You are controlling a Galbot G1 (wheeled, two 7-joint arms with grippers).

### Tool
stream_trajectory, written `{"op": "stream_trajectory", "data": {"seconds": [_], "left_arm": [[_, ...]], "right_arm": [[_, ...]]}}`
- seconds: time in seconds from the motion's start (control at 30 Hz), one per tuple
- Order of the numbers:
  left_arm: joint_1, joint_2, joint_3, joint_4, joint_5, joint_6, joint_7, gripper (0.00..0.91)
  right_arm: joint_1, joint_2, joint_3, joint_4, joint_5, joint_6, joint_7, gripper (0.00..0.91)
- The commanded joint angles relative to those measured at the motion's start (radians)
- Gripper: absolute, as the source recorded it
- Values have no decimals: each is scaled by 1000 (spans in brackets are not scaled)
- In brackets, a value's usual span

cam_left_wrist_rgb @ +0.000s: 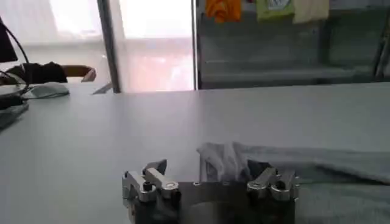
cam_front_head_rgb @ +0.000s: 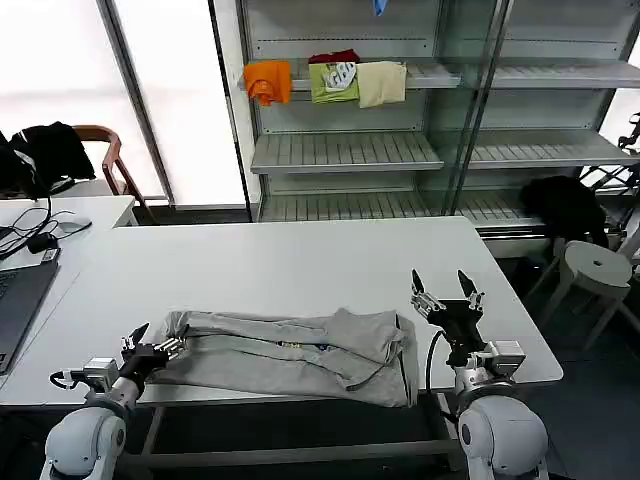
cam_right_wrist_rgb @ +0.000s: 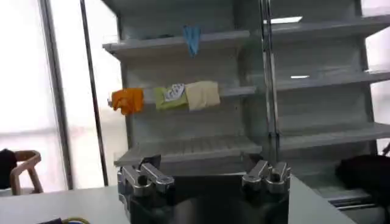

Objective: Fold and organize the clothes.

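- Two end effectors are in play, and we start with the left end effector (cam_front_head_rgb: 152, 343), which sits low at the near left corner of the table (cam_front_head_rgb: 290, 260), right at the left end of the light grey shirt (cam_front_head_rgb: 290, 355).
- Its fingers are spread, and in the left wrist view (cam_left_wrist_rgb: 210, 179) a bunched edge of the shirt (cam_left_wrist_rgb: 231, 159) lies between them; we judge it is placed to take that edge, though we cannot tell whether it grips cloth yet.
- The right end effector (cam_front_head_rgb: 446, 292) points level and forward above the table just beside the shirt's right end, its fingers spread and holding nothing. The right wrist view (cam_right_wrist_rgb: 204, 176) looks past it to the shelves, so we read it as raised clear, perhaps waiting its turn.
- The shirt lies along the near edge of the table, already doubled lengthwise into a long band, with its near right part hanging slightly over the edge. A small coloured print peeks out mid-band.
- On a shelf (cam_front_head_rgb: 345, 150) behind the table, small folded orange, green and cream cloths (cam_front_head_rgb: 325, 82) sit in a row, well apart from the work.
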Motion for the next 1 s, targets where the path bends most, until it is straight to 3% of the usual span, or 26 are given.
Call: {"op": "stream_trajectory", "data": {"seconds": [0.03, 0.27, 0.3, 0.8, 1.0], "left_arm": [[15, -27, 17, -8, 26, 24, -48, 262], [21, -15, 27, 0, 7, 41, -44, 141], [21, -13, 27, 0, 3, 42, -42, 10], [-11, -12, 32, 31, 14, -68, -37, 0], [-68, 23, -44, 94, 3, -142, -44, 0]], "right_arm": [[36, -1, 10, -6, 34, 9, 22, 907], [35, -1, 17, -11, 34, 8, 28, 907], [35, -1, 18, -12, 34, 8, 28, 907], [39, -5, 23, -40, 34, -7, 30, 907], [44, -14, 31, -60, 37, -12, 32, 907]]}}
